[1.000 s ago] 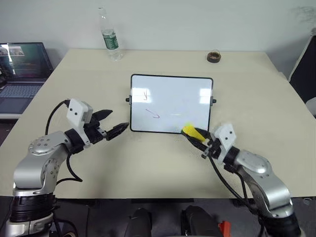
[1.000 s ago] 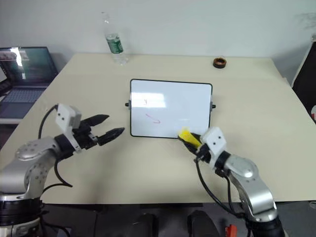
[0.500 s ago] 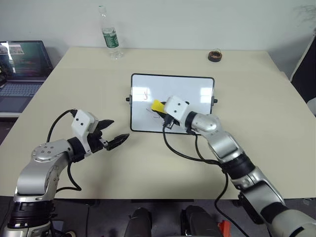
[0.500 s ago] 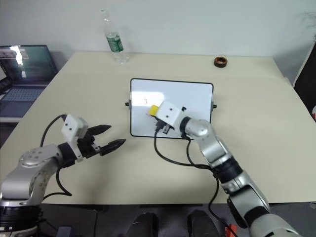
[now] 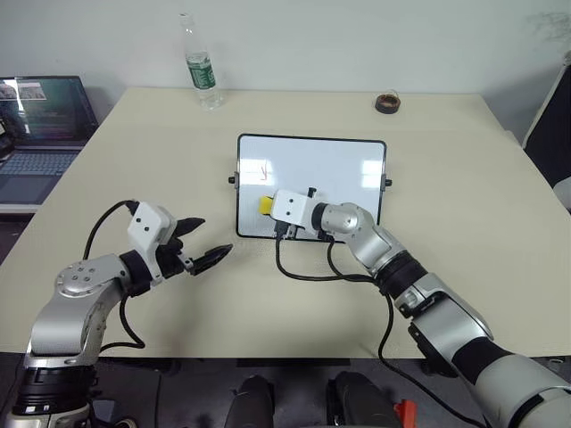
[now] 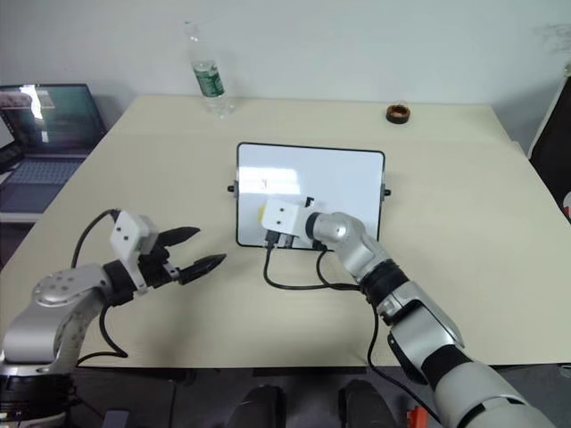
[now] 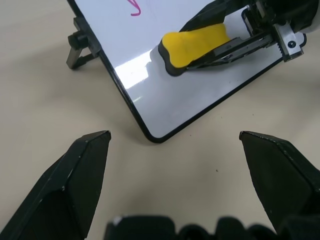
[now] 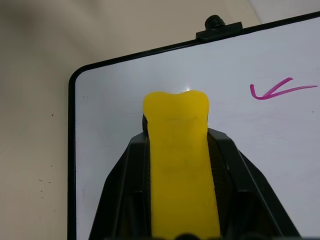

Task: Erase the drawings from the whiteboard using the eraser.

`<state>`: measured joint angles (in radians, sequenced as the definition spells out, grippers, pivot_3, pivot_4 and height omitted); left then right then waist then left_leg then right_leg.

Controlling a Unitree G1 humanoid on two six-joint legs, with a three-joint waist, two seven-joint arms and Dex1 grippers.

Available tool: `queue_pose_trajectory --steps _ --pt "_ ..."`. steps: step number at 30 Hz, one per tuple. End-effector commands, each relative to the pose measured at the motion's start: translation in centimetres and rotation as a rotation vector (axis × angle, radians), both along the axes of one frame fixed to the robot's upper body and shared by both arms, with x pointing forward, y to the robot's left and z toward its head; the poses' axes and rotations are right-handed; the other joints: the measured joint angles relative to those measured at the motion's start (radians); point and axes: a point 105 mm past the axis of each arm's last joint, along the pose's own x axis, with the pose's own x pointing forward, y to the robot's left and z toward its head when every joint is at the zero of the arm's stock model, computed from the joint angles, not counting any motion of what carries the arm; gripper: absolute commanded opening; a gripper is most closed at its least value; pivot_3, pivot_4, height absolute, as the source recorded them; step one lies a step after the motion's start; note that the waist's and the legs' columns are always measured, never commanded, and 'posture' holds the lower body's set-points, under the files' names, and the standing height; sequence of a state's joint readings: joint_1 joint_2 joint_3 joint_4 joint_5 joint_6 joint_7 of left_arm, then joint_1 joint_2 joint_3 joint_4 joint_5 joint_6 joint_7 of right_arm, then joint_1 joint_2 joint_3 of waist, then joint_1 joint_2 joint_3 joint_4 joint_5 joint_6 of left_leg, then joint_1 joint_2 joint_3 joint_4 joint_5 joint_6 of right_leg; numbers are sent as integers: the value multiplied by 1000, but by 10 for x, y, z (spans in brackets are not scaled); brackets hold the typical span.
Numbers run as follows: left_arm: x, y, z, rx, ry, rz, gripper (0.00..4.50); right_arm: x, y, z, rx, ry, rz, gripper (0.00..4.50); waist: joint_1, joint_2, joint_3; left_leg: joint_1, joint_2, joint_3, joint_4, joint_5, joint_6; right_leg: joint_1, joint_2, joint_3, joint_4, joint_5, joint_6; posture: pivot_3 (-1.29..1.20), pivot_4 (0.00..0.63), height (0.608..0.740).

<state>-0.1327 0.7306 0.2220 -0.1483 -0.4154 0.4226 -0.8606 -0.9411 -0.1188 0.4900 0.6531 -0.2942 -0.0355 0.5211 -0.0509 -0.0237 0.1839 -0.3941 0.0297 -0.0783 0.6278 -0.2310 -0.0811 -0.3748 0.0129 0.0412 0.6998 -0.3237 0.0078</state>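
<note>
Yellow, black-bottomed eraser (image 7: 197,41) clamped in right gripper (image 5: 268,205) on whiteboard (image 5: 339,165); one red scribble (image 8: 277,90) shows; left gripper (image 5: 203,241) spread, empty.

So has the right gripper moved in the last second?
Yes. The right gripper, shut on the eraser, went from the whiteboard's near right corner leftward across the board to its near left part.
</note>
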Motion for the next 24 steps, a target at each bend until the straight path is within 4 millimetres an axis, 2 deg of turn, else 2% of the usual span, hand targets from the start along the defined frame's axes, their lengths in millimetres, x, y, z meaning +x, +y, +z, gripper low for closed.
queue_pose_trajectory --steps 1,2,4,7,10,12,16,18,24 --pt "0 -2 2 10 -30 -22 4500 21 -13 26 82 -96 -123 1142 1 0 0 0 0 0 0 0 0 0 0 0 1 0 0 0 150 740" --pt "0 -2 2 10 -31 -24 4500 21 -11 26 80 -93 -120 1142 2 0 0 0 0 0 0 0 0 0 0 0 1 0 0 0 150 740" --pt "1 -3 3 7 -34 -28 4500 17 -10 10 21 -37 -95 1142 4 0 0 0 0 0 0 0 0 0 0 0 1 0 0 0 150 740" --pt "3 -5 6 1 -40 -31 4500 4 -20 -24 -91 71 -47 1142 4 0 0 0 0 0 0 0 0 0 0 0 1 0 0 0 150 740" --pt "4 -6 8 -4 -43 -34 4500 -4 -33 -38 -161 87 -13 1142 8 -1 0 0 0 -1 0 0 0 0 0 0 0 0 0 0 150 740" --pt "6 -6 9 -5 -42 -37 4500 -1 -46 -39 -218 37 -31 1141 10 -1 0 1 0 -1 1 0 0 1 0 0 1 0 0 0 150 740" --pt "8 -7 8 -6 -39 -50 4500 27 -64 4 -82 -144 -214 1141 19 0 0 2 -1 -1 1 0 0 2 0 -1 1 0 0 0 150 740" --pt "9 -9 8 -7 -38 -58 4500 31 -68 12 -56 -159 -242 1141 22 0 0 2 -1 -1 1 1 0 2 0 -1 2 1 -1 0 150 740" --pt "9 -14 11 -8 -40 -71 4500 4 -69 -39 -264 -6 -79 1140 23 -2 -1 2 -1 -1 1 1 0 2 0 -1 2 1 -1 0 150 740"
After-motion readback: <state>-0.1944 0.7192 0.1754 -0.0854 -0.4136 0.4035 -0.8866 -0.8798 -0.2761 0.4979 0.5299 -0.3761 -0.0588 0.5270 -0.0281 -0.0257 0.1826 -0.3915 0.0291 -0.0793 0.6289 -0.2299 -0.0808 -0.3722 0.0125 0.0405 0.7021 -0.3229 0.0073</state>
